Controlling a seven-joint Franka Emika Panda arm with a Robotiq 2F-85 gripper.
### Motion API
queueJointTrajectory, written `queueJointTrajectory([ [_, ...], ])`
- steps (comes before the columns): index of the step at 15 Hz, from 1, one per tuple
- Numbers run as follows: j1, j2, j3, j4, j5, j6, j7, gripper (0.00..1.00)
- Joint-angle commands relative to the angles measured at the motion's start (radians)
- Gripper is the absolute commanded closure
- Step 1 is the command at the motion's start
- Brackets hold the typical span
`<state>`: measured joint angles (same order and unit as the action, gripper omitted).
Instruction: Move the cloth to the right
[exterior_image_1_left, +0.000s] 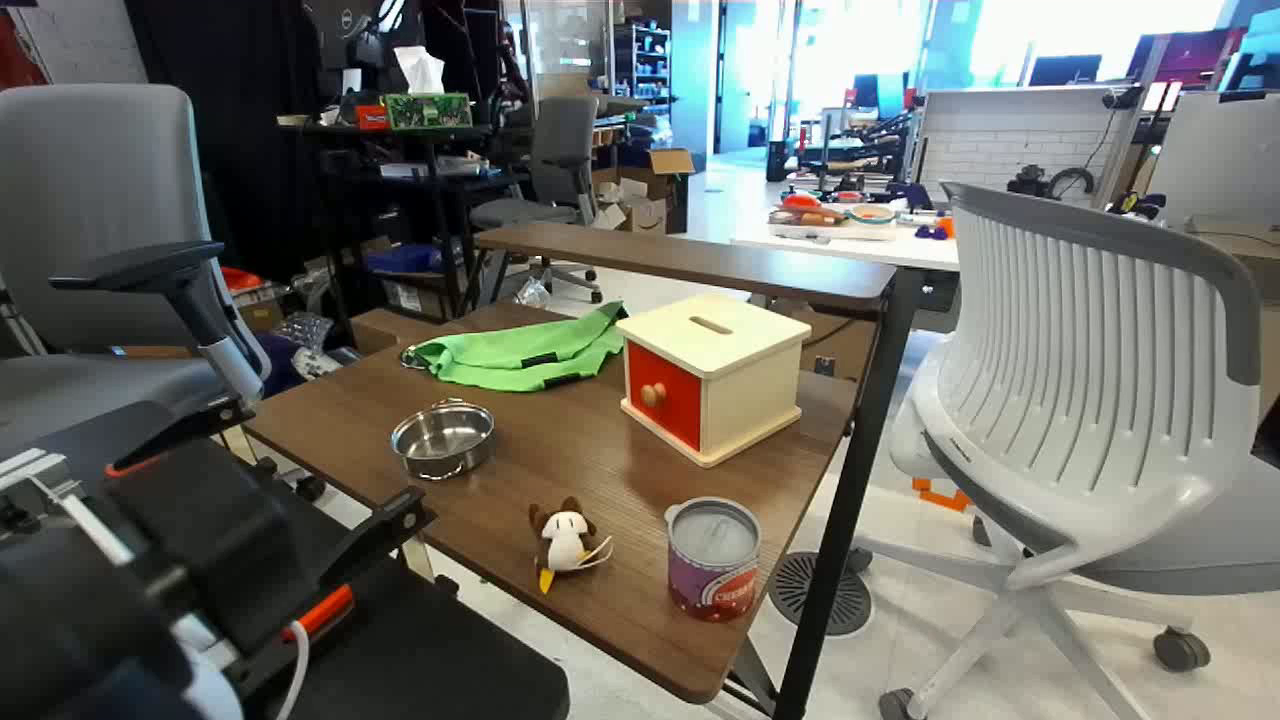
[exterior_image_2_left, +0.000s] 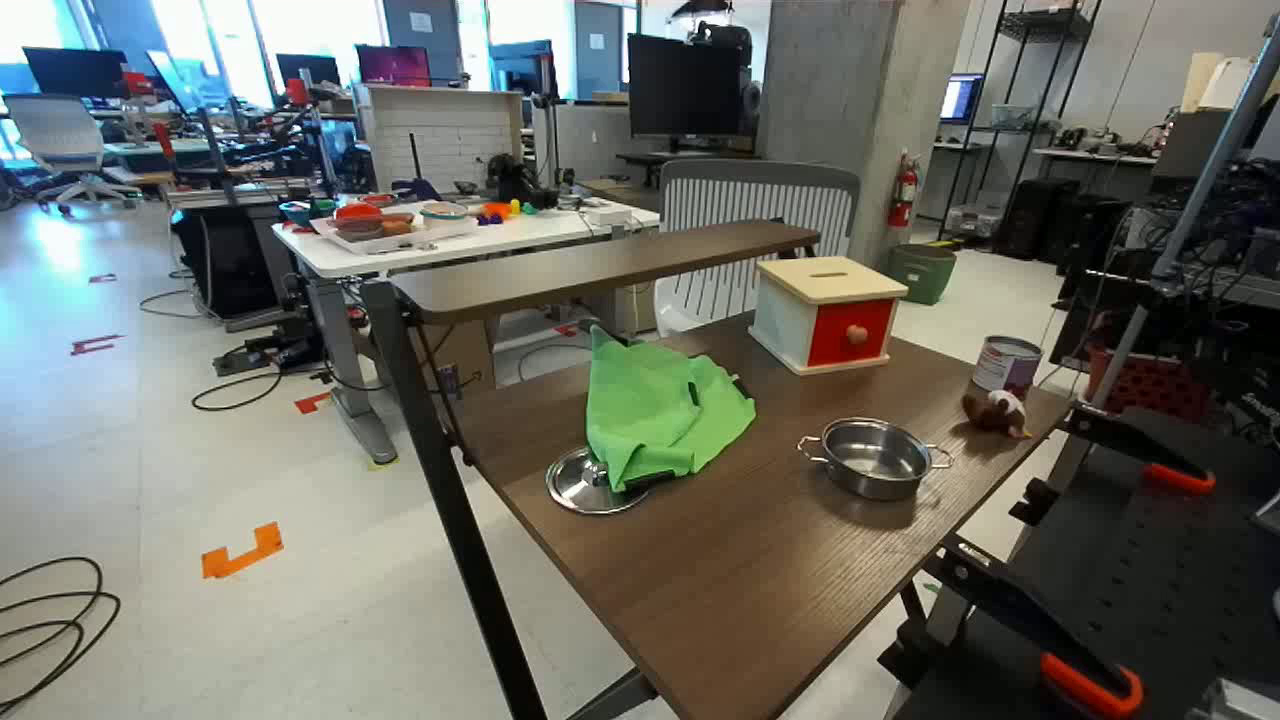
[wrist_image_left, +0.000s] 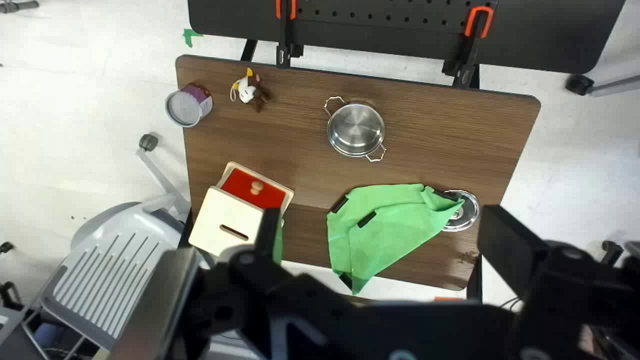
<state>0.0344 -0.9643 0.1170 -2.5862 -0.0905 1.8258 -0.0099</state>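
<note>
Green cloth lies loosely folded on the brown bench, on the side away from the black platform. One end covers part of the steel lid; another corner pokes past the bench edge in the wrist view. End effector is spread wide, jaws well apart, cloth visible through the gap, well clear of them. Wooden box with red front and slotted top stands near the cloth, at the opposite end from the lid; one jaw hides a bit of it in the wrist view. Steel pot, two handles, sits upright about mid-length, nearer the platform. Plush toy, brown and white, rests by the platform-side edge. Purple-labelled can stands upright near it, by the bench corner. Two orange-and-black clamps reach from platform to bench edge.
</note>
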Motion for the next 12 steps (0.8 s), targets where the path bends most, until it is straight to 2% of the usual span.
queueJointTrajectory([
  [1,0.014,0.003,-0.009,0.003,-0.009,-0.004,0.009,0.00],
  [6,-0.024,0.126,-0.003,-0.027,-0.003,0.163,0.101,0.00],
  [12,-0.067,0.465,0.003,0.010,0.006,0.384,0.227,0.00],
])
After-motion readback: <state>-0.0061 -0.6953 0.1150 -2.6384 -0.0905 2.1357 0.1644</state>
